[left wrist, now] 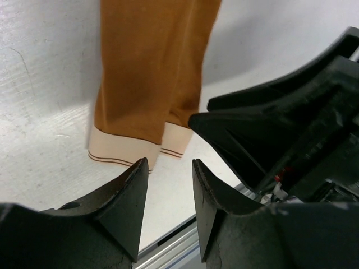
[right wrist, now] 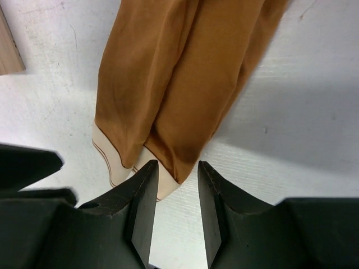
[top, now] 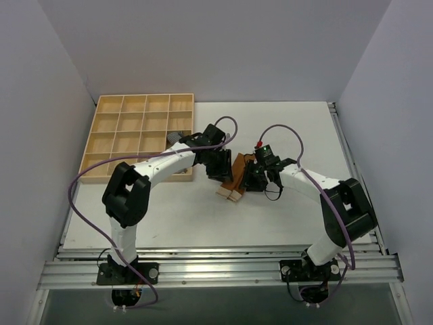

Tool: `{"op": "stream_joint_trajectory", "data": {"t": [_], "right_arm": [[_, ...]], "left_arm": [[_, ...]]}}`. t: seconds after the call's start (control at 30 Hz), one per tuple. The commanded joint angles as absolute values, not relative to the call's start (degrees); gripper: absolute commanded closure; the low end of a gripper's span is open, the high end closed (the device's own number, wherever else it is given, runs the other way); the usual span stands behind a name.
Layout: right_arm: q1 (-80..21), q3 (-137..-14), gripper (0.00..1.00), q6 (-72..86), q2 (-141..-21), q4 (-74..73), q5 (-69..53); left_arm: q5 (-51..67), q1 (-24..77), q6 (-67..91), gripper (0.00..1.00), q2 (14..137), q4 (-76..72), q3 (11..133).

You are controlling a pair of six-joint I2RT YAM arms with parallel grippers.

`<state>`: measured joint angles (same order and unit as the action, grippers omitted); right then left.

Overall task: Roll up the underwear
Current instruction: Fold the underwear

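Two grippers crowd the underwear [top: 235, 177], which lies at the centre of the table [top: 304, 135] as a long folded strip, brown end toward 12 o'clock and pale band [top: 229, 195] toward 6. Beside it the left gripper [top: 220, 168] hangs at its 10 o'clock and the right gripper [top: 257, 177] at its 3 o'clock. Both pairs of jaws stand partly apart, a narrow gap with nothing pinched. In each wrist view the tips sit close by the band end. A wooden tray [top: 111, 135] sits at 10 o'clock on the table.
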<state>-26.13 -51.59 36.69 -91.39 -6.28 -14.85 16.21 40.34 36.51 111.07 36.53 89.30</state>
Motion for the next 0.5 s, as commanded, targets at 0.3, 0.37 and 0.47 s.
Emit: {"op": "stream_joint_trajectory", "data": {"t": [0.3, 0.37, 0.47], "right_arm": [[-29.71, -47.29, 0.77, 42.98, -93.16, 2.72, -13.89], [-29.88, -46.32, 0.77, 43.24, -93.08, 3.42, -14.06], [-29.88, -46.14, 0.77, 42.89, -93.43, 3.52, -13.80]], "left_arm": [[13.71, 41.48, 34.28, 0.57, 121.29, 46.06, 98.53], [13.71, 41.57, 34.54, 0.57, 121.90, 45.97, 99.05], [13.80, 41.66, 34.54, 0.57, 123.05, 46.58, 100.02]]}}
